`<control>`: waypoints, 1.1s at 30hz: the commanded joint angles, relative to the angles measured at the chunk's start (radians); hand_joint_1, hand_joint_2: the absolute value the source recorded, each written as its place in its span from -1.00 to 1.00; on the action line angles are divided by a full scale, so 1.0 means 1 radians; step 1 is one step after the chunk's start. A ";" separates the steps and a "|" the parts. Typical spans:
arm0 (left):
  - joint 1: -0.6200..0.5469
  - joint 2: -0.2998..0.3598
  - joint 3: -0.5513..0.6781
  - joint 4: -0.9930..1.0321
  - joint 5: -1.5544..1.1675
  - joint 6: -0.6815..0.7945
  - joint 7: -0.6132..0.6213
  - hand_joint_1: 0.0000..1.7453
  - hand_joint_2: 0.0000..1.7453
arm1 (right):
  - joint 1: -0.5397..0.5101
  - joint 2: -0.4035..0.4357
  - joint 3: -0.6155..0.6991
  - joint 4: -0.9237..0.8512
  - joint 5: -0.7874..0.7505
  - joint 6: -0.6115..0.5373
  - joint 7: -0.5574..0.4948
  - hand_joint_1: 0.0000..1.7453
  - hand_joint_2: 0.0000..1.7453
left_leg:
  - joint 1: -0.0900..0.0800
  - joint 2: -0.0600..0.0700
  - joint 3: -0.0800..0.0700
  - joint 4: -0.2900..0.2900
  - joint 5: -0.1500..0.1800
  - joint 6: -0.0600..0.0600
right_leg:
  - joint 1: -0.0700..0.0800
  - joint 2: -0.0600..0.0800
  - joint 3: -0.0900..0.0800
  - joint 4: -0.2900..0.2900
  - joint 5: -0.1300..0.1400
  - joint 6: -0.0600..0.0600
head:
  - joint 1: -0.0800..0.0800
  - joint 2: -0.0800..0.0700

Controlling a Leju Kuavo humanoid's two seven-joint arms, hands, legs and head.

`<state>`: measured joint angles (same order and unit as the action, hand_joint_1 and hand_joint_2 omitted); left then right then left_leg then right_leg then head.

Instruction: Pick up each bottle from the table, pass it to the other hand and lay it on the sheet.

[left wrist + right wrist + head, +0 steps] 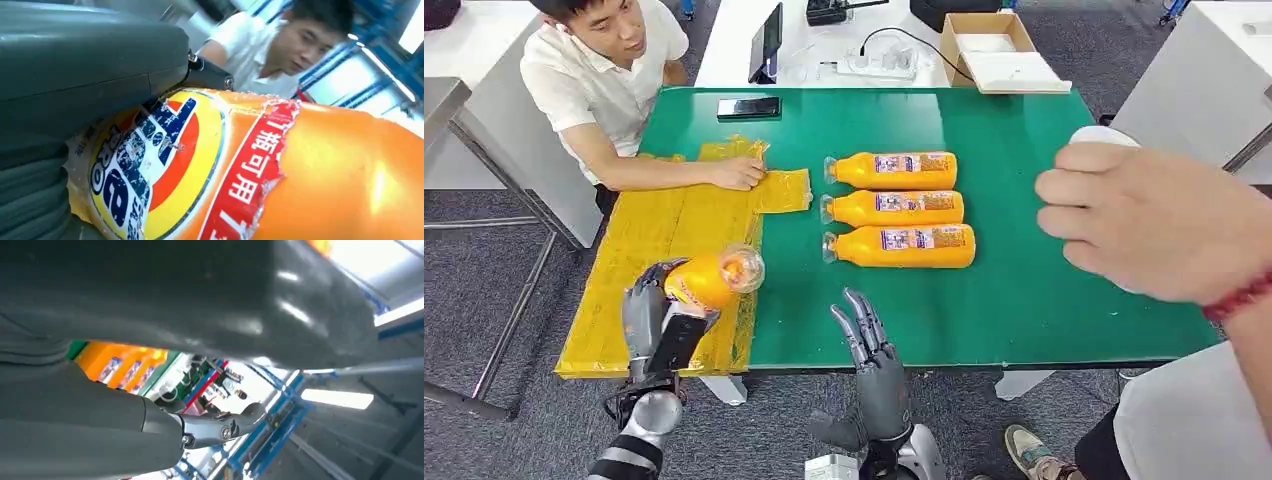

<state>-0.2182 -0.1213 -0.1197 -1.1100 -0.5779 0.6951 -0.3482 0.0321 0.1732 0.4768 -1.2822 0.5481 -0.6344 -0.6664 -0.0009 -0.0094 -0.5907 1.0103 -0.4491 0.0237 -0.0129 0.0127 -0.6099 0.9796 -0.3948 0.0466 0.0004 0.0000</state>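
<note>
the left hand (659,320) grips an orange bottle (709,277) above the yellow sheet (664,240) at the tabletop's near left corner, fingers wrapped round its smooth, likely heavy and slippery body, while the right hand (869,350) waits empty, fingers spread.

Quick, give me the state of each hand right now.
Left hand: holding an orange bottle over the yellow sheet.
Right hand: open, fingers apart, holding nothing.
</note>
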 commanded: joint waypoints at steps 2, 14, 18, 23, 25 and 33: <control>-0.389 0.058 -0.109 0.547 -0.452 -0.168 0.296 1.00 1.00 | -0.026 -0.035 0.085 -0.005 -0.158 -0.064 -0.032 -1.00 -1.00 | 0.000 -0.006 0.001 0.000 0.002 0.000 | 0.000 -0.008 0.003 -0.001 -0.001 -0.001 | 0.000 0.000; -0.536 0.053 -0.128 0.817 -0.505 -0.426 0.461 1.00 1.00 | -0.062 -0.033 0.135 0.086 -0.240 -0.023 -0.032 -1.00 -1.00 | 0.000 0.000 0.004 -0.001 0.000 -0.001 | 0.001 -0.001 0.004 0.000 -0.001 -0.001 | 0.000 0.000; -0.532 0.054 -0.127 0.816 -0.504 -0.423 0.460 1.00 1.00 | -0.062 -0.033 0.137 0.086 -0.241 -0.024 -0.032 -1.00 -1.00 | 0.000 0.002 0.004 -0.001 0.000 -0.001 | 0.000 0.001 0.004 -0.001 0.000 -0.001 | 0.000 0.000; -0.525 0.054 -0.108 0.819 -0.484 -0.457 0.465 0.12 1.00 | -0.062 -0.033 0.138 0.093 -0.248 -0.022 -0.032 -1.00 -1.00 | 0.000 0.002 0.005 -0.002 0.000 -0.001 | 0.000 0.001 0.005 -0.001 0.000 -0.001 | 0.000 0.000; -0.510 0.057 -0.101 0.815 -0.476 -0.459 0.463 0.02 1.00 | -0.061 -0.035 0.136 0.105 -0.250 -0.026 -0.032 -1.00 -1.00 | 0.000 0.003 0.006 -0.002 0.000 -0.001 | 0.000 0.001 0.006 -0.001 0.000 -0.002 | 0.000 0.000; -0.447 0.022 0.009 0.738 -0.267 -0.631 0.229 -1.00 1.00 | -0.062 -0.048 0.150 0.123 -0.269 -0.027 -0.032 -1.00 -1.00 | -0.001 0.002 0.008 -0.002 0.000 -0.001 | 0.000 0.001 0.008 -0.001 0.000 -0.001 | 0.000 0.000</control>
<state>-0.7342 -0.0839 -0.2243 -0.3880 -1.0203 0.2181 0.0640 -0.0051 0.1488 0.5848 -1.2436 0.2914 -0.6279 -0.6664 -0.0015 -0.0095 -0.5868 1.0103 -0.4480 0.0239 -0.0134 0.0120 -0.6056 0.9802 -0.3946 0.0470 0.0000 0.0000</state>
